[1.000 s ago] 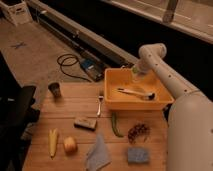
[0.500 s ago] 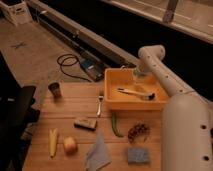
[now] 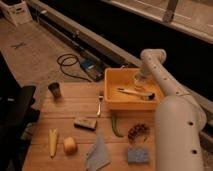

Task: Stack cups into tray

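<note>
A yellow tray (image 3: 114,98) stands at the back right of the wooden table (image 3: 45,120). My gripper (image 3: 139,81) hangs from the white arm (image 3: 165,85), over the tray's back part, near rim height. There is a pale glassy shape at the gripper's tip; I cannot tell whether it is the gripper's own fingers or something held. A long utensil (image 3: 134,93) lies in the tray. A small dark cup (image 3: 55,90) stands upright at the table's far left corner, well away from the gripper.
On the table lie a fork (image 3: 100,104), a wrapped bar (image 3: 85,122), a green pepper (image 3: 116,125), grapes (image 3: 138,132), a blue sponge (image 3: 137,155), a grey cloth (image 3: 97,155), a yellow banana (image 3: 52,142) and an orange fruit (image 3: 70,145). A cable (image 3: 72,67) lies on the floor behind.
The gripper has moved slightly right and down, from above the tray's back rim to near rim height. Nothing on the table has moved.
</note>
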{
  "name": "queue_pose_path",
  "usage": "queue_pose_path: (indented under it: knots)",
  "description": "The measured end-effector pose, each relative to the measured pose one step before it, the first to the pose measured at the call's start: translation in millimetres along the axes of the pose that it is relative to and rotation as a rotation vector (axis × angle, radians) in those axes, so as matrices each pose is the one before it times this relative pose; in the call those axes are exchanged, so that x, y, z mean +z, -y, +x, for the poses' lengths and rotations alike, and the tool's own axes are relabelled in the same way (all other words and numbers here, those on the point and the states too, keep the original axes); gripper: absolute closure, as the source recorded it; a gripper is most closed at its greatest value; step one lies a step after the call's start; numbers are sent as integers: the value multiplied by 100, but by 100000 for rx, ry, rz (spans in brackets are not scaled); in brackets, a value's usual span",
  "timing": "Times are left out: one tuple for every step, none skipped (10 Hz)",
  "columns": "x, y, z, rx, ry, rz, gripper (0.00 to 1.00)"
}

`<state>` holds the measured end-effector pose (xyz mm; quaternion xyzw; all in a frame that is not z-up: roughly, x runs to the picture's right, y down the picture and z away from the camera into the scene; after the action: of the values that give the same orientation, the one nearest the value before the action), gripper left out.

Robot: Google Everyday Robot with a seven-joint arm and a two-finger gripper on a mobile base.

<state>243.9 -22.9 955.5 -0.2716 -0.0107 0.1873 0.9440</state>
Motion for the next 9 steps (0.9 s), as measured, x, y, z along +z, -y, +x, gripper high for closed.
queue_pose_path:
  knots:
    - [568,-229,65,1040,3931,-2240,34]
    - [128,-139,82,545,2456,-947,27]
    - [-201,-118,212,811,3426,-941,21]
    - [55,-292,26,15,1514,-1271,21]
    - [-78,-110,-275,-637,1344,-379,21]
    - [-124,-256,-84,-779,189,-339,21]
    - [-1009,26,-335,-1513,164,1545,21]
    - [-1245,70,-253,-1448,-329,1701,21]
    - [-893,15,-436,-1361,-143,1141,21]
